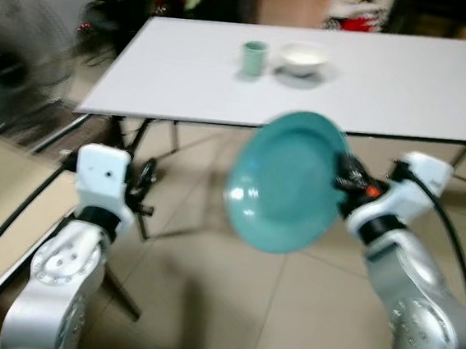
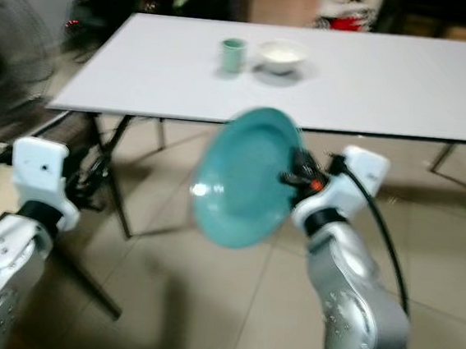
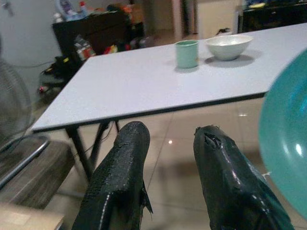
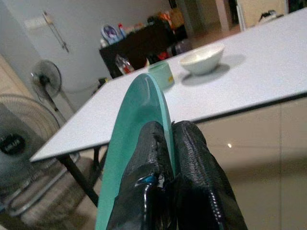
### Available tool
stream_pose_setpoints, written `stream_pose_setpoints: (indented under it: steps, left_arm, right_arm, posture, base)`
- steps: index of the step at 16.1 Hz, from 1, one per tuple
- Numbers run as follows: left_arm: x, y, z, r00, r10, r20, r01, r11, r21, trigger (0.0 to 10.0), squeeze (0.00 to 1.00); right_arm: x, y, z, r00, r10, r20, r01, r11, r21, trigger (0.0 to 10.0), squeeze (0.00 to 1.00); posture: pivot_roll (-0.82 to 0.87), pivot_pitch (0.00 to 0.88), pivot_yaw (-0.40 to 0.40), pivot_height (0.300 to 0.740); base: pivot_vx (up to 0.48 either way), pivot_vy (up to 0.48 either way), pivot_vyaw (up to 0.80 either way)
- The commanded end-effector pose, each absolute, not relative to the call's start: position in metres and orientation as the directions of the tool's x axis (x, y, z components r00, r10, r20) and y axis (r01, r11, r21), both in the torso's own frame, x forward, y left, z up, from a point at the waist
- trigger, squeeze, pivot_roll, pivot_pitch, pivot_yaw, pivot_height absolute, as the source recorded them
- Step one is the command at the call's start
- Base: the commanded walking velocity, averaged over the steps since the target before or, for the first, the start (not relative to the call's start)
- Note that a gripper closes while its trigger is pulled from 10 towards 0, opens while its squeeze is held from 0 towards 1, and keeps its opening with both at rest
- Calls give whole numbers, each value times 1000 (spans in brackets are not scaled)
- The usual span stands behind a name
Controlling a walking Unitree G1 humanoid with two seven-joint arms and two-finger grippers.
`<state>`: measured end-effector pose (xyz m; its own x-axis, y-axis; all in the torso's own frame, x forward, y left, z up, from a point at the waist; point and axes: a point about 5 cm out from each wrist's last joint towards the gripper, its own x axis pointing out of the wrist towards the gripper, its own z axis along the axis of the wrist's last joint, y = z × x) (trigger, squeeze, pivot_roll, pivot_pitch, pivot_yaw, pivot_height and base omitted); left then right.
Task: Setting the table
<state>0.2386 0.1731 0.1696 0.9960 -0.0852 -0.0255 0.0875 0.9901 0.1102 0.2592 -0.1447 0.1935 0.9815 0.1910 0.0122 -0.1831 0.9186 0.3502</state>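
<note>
A teal plate [image 1: 286, 181] hangs on edge in front of me, higher than the white table's top and short of its near edge. My right gripper [image 4: 169, 143] is shut on the plate's [image 4: 129, 158] rim, one finger on each face. On the table stand a green cup [image 1: 254, 58] and a white bowl [image 1: 303, 59] side by side. My left gripper [image 3: 168, 143] is open and holds nothing; it is raised at my left, pointing toward the table, with the plate's edge [image 3: 285, 148] beside it.
A standing fan [image 1: 17, 63] is at the left, and a second fan [image 4: 45, 79] farther back. Table legs [image 1: 134, 173] and cables stand on the tiled floor under the table's left end. Dark furniture with clutter [image 3: 96, 33] lines the far wall.
</note>
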Motion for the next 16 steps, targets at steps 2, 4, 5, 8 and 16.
stream_pose_setpoints:
  steps: [2, 4, 5, 8, 16]
  left_arm:
    - [237, 170, 174, 996, -93, 3, 92, 990, 103, 10000, 0]
    - [233, 172, 172, 998, -65, -1, 64, 994, 86, 10000, 0]
    - [232, 173, 171, 998, -59, -2, 59, 995, 84, 10000, 0]
    - [227, 175, 170, 999, -34, -3, 34, 996, 83, 10000, 0]
    - [223, 172, 170, 999, -38, -9, 38, 996, 79, 10000, 0]
  right_arm:
    - [262, -149, 204, 980, 184, 76, -199, 912, 357, 10000, 0]
    - [265, -150, 207, 979, 187, 87, -205, 911, 357, 10000, 0]
    - [266, -150, 207, 978, 187, 88, -206, 911, 358, 10000, 0]
    - [270, -150, 207, 976, 201, 88, -219, 902, 372, 10000, 0]
    - [275, -156, 207, 976, 200, 88, -219, 881, 420, 10000, 0]
  posture:
    - [-96, 0, 43, 740]
    - [-91, 0, 36, 740]
    - [-90, 0, 33, 740]
    - [-81, 0, 24, 740]
    - [-74, 0, 23, 740]
  base:
    - [480, 0, -684]
    - [480, 0, 0]
    - [461, 0, 0]
    - [453, 0, 0]
    - [435, 0, 0]
